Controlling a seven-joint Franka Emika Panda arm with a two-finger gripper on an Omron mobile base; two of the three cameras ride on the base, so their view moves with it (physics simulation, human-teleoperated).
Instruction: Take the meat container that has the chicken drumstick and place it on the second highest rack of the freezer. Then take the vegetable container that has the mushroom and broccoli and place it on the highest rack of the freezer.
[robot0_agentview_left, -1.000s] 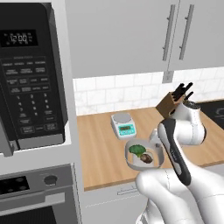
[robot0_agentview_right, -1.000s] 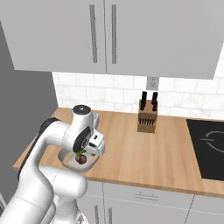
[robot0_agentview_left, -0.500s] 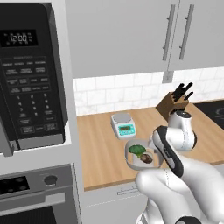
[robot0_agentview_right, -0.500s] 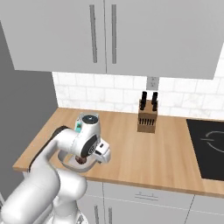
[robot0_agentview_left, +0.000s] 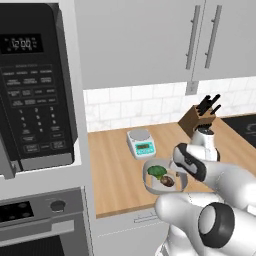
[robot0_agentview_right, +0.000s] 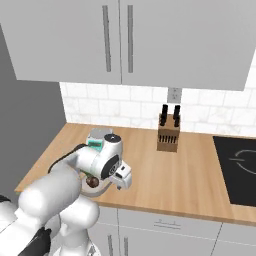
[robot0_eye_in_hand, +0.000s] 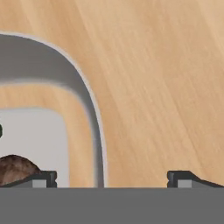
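The vegetable container (robot0_agentview_left: 148, 183) is a grey tub near the counter's front edge, holding the broccoli (robot0_agentview_left: 157, 171) and the mushroom (robot0_agentview_left: 168, 181). My gripper (robot0_agentview_left: 182, 172) hangs low over the tub's right rim and is open. In the hand view the gripper (robot0_eye_in_hand: 111, 179) straddles the thin rim (robot0_eye_in_hand: 89, 105): one fingertip (robot0_eye_in_hand: 41, 178) is over the tub's inside by the mushroom (robot0_eye_in_hand: 15, 168), the other (robot0_eye_in_hand: 181, 178) over bare wood. Nothing is held. The tub (robot0_agentview_right: 95, 189) is partly hidden by my arm in the right base view. The meat container, chicken drumstick and freezer are out of view.
A small kitchen scale (robot0_agentview_left: 141, 144) stands behind the tub. A knife block (robot0_agentview_left: 199, 119) sits at the back by the tiled wall, a black cooktop (robot0_agentview_right: 240, 165) to the right. The microwave (robot0_agentview_left: 35, 100) and wall oven (robot0_agentview_left: 30, 220) bound the counter's left end.
The arm has folded down and the hand has dropped toward the tub's right rim. The tub and its vegetables have not moved. The jaws stayed open.
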